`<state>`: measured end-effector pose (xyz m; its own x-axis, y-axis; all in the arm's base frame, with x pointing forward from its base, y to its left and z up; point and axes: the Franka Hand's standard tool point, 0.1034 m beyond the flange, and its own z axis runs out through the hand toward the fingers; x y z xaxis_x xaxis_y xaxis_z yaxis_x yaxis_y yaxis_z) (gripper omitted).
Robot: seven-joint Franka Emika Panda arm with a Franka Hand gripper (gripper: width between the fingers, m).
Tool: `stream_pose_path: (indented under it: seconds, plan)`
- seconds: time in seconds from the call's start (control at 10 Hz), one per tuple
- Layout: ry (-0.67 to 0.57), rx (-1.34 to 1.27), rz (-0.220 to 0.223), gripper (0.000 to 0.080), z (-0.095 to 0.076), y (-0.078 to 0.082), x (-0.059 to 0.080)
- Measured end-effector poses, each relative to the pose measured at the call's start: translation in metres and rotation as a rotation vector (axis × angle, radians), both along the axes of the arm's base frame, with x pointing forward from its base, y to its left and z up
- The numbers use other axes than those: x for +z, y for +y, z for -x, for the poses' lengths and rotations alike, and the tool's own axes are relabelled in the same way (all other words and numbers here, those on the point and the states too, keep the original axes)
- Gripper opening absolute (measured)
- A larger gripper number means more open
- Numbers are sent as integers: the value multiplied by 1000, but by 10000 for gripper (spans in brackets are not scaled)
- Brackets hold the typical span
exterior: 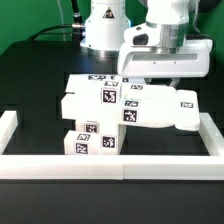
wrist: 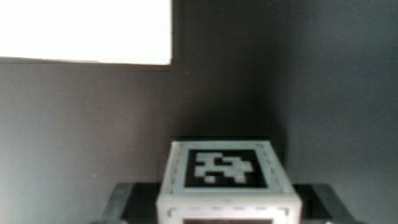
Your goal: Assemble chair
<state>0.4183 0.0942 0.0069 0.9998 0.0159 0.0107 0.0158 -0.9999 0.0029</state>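
Note:
The chair is in matte-white tagged parts at the table's middle in the exterior view. A stepped stack of slabs (exterior: 100, 105) stands there with a small block (exterior: 88, 142) in front. A flat slab (exterior: 168, 108) reaches toward the exterior view's right. My gripper (exterior: 158, 82) hangs over the stack's back, its fingers mostly hidden behind the slabs. In the wrist view my gripper (wrist: 222, 203) is closing on a small white tagged block (wrist: 222, 168). A dark finger (wrist: 135, 200) is at each side of it.
A low white border wall (exterior: 110, 166) runs along the front and both sides of the black table. The robot base (exterior: 100, 30) stands at the back. A bright white surface (wrist: 80, 30) fills one corner of the wrist view above dark table.

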Motion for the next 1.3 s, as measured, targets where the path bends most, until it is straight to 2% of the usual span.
stream_pose_path:
  seconds: [0.2, 0.4, 0.5, 0.8, 1.0, 1.2, 1.3]
  plan:
    - [-6, -5, 2, 283, -5, -5, 2]
    - [-18, 4, 7, 283, -18, -25, 10]
    - [-1, 18, -3, 283, -25, -29, 22]
    - [-12, 16, -29, 284, -60, -48, 71]
    - [-9, 18, -24, 284, -57, -49, 67]
    - [-5, 35, -22, 284, -59, -53, 68]
    - [-3, 68, -15, 284, -74, -65, 78]
